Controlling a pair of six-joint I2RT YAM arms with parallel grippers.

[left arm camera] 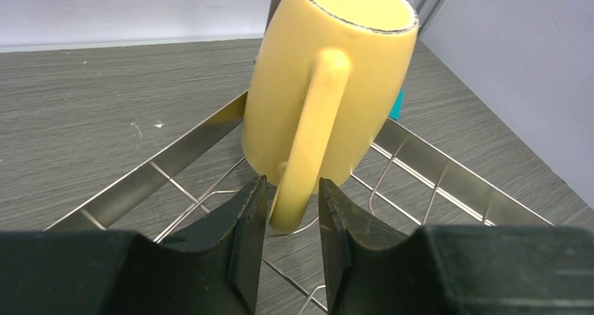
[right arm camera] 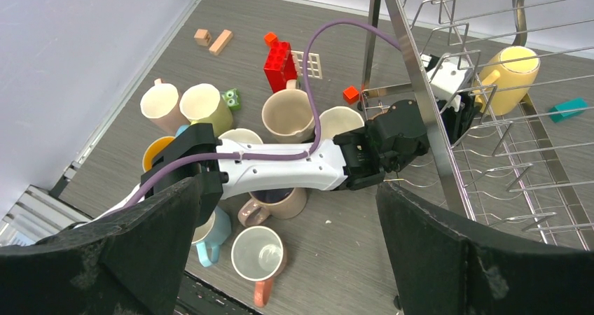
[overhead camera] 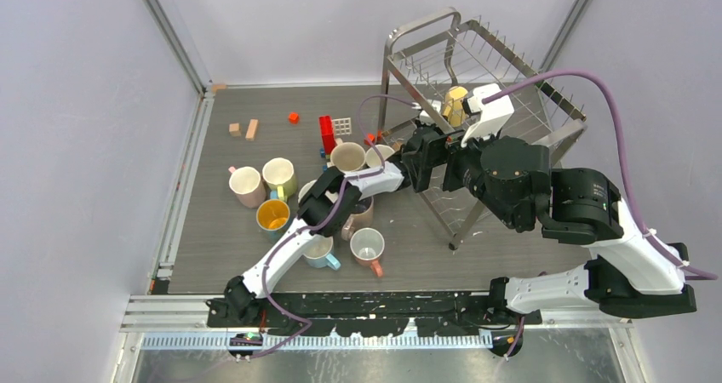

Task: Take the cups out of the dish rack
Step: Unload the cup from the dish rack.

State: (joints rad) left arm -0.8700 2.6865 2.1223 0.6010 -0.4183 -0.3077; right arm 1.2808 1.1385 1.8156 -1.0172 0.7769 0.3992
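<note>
Your left hand (left arm camera: 291,189) straddles the handle (left arm camera: 312,133) of the tilted yellow mug (left arm camera: 336,70) in the rack (left arm camera: 448,168), grip unclear; your right hand (right arm camera: 286,189) hangs wide open, empty, above the table (right arm camera: 343,266).

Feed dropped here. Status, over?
Left gripper astride handle of yellow mug, grip unconfirmed. Right gripper open, empty. Mug tilted in rack, wires overhead.

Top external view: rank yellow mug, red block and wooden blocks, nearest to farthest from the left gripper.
1. yellow mug, in the rack, at the left gripper.
2. red block, left of the rack.
3. wooden blocks, far left.
</note>
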